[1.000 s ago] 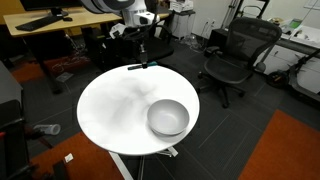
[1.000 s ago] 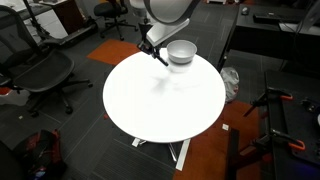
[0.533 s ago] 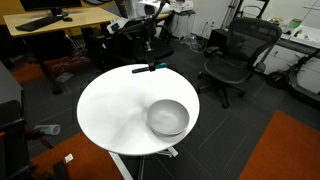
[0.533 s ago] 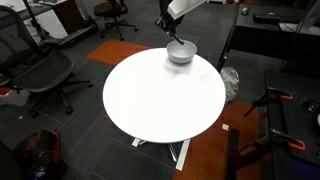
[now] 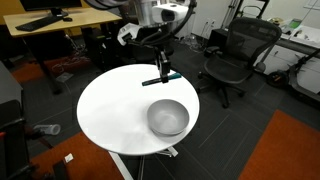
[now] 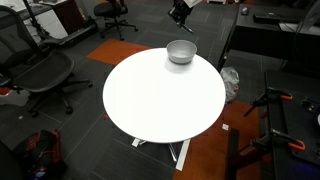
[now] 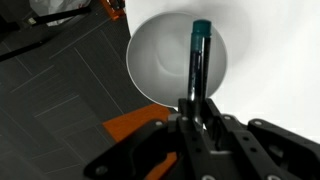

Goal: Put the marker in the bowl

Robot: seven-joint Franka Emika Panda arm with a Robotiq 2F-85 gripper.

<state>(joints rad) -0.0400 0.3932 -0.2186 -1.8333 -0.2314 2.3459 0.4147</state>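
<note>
My gripper (image 5: 160, 70) is shut on the marker (image 5: 163, 79), a thin dark pen with a teal-blue end, and holds it in the air above the round white table (image 5: 110, 110). The grey-white bowl (image 5: 168, 118) sits on the table near its edge, below and a little toward the camera from the marker. In the wrist view the marker (image 7: 198, 60) sticks out from the jaws (image 7: 196, 105) and lies over the bowl's opening (image 7: 160, 65). In an exterior view the bowl (image 6: 181, 51) sits at the far side of the table, and the gripper (image 6: 181, 12) is high above it.
Black office chairs (image 5: 232, 55) stand beyond the table, and another chair (image 6: 40, 70) stands to its side. A wooden desk (image 5: 60, 22) with a monitor is behind. An orange carpet patch (image 5: 285, 150) lies on the dark floor.
My gripper has carried the marker from the table's far edge toward the bowl, and it has risen higher above the table.
</note>
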